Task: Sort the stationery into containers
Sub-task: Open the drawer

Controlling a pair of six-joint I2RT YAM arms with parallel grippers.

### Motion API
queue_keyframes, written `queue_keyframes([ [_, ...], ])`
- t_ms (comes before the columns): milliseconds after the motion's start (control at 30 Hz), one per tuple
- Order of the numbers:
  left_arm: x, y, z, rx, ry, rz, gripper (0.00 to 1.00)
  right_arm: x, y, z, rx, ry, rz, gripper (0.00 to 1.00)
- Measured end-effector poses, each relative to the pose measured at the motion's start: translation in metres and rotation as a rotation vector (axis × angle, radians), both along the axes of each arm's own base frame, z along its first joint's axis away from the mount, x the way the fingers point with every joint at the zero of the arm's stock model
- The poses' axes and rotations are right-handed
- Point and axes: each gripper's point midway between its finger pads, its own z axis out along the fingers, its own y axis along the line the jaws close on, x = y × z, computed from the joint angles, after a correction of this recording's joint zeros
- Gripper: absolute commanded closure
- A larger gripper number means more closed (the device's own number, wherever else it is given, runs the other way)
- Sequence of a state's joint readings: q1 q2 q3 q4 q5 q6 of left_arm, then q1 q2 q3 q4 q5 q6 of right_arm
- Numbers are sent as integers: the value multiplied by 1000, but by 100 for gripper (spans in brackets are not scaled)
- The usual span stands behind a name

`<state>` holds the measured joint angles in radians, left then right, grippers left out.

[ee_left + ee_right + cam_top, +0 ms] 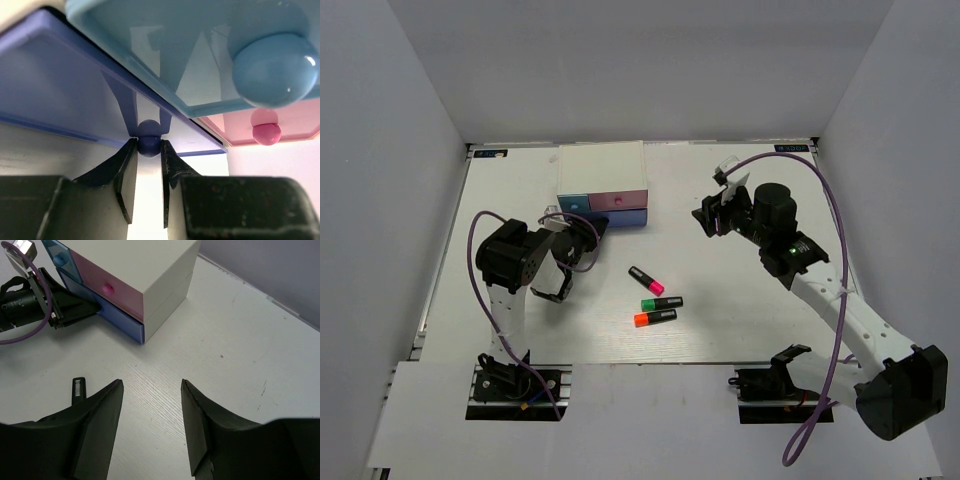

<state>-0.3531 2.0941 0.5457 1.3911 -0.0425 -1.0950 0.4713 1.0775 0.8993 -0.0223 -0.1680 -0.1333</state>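
Left pincer (pixel 149 151) pinches the knob (pixel 149 138) between its very tips; pulled askew, it could slip free or drag the unit (pixel 603 166).

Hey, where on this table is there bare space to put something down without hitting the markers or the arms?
Bare table lies between the three markers and the right arm, and left of the drawer unit toward the far-left corner. Crowded: in front of the drawers, where the left gripper grips the periwinkle knob.
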Motion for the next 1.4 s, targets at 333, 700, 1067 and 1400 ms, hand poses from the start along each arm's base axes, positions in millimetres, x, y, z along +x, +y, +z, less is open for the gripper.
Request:
queue_keyframes([
  [333,-23,1,-4,-4,8,-15,84,-2,0,4,6,-8,4,44],
  [700,-63,8,-11,-11,53,-31,88,-4,2,2,9,-3,22,43],
  [1067,-67,6,-9,-14,52,-61,89,-21,30,-32,-68,39,271,59],
  [1400,-69,5,-6,11,41,-89,89,-18,68,-47,-251,-156,583,23],
])
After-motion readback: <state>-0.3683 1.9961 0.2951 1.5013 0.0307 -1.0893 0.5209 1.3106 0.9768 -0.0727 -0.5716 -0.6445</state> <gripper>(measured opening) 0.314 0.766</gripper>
